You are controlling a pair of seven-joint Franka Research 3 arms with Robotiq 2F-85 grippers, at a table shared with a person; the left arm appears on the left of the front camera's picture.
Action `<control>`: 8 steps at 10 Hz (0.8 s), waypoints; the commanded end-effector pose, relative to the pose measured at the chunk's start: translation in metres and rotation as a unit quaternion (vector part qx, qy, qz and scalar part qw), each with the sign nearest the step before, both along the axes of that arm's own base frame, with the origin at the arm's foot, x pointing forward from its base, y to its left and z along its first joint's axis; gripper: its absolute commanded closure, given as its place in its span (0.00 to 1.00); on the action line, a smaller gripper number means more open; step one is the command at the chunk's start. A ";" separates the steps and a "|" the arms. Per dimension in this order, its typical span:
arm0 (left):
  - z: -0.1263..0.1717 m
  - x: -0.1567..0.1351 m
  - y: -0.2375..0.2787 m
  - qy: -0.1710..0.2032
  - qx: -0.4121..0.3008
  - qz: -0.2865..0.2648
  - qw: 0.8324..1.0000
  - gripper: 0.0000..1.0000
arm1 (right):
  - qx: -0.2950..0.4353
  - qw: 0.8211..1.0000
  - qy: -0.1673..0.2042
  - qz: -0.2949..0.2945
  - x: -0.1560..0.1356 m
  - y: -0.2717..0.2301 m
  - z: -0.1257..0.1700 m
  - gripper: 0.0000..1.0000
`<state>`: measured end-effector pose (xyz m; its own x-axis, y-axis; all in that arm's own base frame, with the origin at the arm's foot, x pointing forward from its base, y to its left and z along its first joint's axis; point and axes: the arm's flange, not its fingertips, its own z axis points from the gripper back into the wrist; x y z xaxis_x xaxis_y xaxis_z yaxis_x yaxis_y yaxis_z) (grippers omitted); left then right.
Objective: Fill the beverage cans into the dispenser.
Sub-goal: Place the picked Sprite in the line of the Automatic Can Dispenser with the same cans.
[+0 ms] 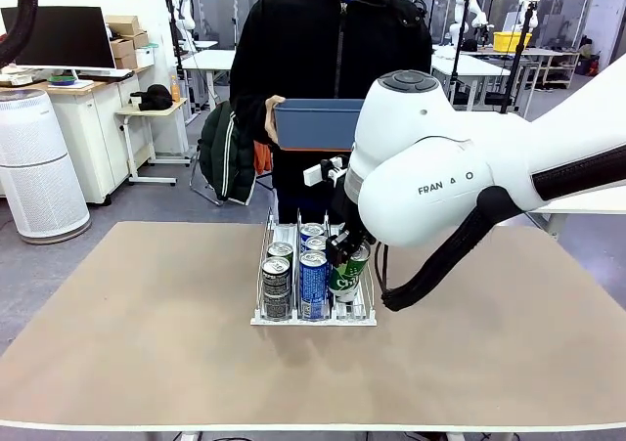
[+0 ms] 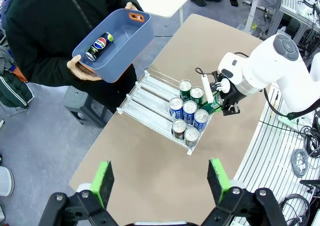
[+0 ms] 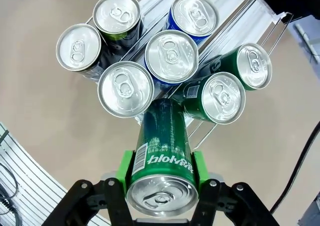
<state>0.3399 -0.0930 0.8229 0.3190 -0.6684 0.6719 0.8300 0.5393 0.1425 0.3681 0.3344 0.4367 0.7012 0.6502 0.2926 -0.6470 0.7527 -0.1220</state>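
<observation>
The dispenser (image 1: 266, 316) (image 2: 148, 98) (image 3: 235, 13) sits mid-table. Its left lane holds two black beverage cans (image 1: 277, 283) (image 3: 78, 46), its middle lane three blue ones (image 1: 313, 277) (image 2: 189, 108) (image 3: 171, 55), and its right lane two green ones (image 2: 197, 93) (image 3: 215, 96). My right gripper (image 1: 342, 250) (image 2: 218, 98) (image 3: 162, 172) is shut on a green can (image 1: 349, 273) (image 3: 165, 151), held slightly tilted over the front end of the right lane. High above the table, my left gripper (image 2: 160, 181) is open, with nothing between its pads.
Behind the far edge of the table, a person holds a blue bin (image 1: 318, 123) (image 2: 131, 33) with one dark cola can (image 2: 99, 45) lying in it. My right arm's white body (image 1: 440, 182) hangs above the table's right half. Bare table lies left of the dispenser.
</observation>
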 end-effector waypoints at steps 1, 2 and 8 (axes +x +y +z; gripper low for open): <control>0.000 0.000 0.001 -0.001 -0.001 0.002 1.000 0.00 | -0.008 1.000 0.000 -0.011 0.022 -0.022 -0.020 0.42; 0.000 0.000 0.001 -0.001 -0.001 0.002 1.000 0.00 | -0.004 1.000 0.002 -0.013 0.020 -0.026 -0.015 0.42; 0.000 0.000 0.001 -0.001 -0.001 0.002 1.000 0.00 | -0.006 1.000 0.004 -0.026 0.020 -0.039 -0.007 0.42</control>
<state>0.3399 -0.0930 0.8229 0.3190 -0.6684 0.6719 0.8300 0.5393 0.1425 0.3720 0.3232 0.4386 0.7345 0.6098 0.2977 -0.6158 0.7833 -0.0852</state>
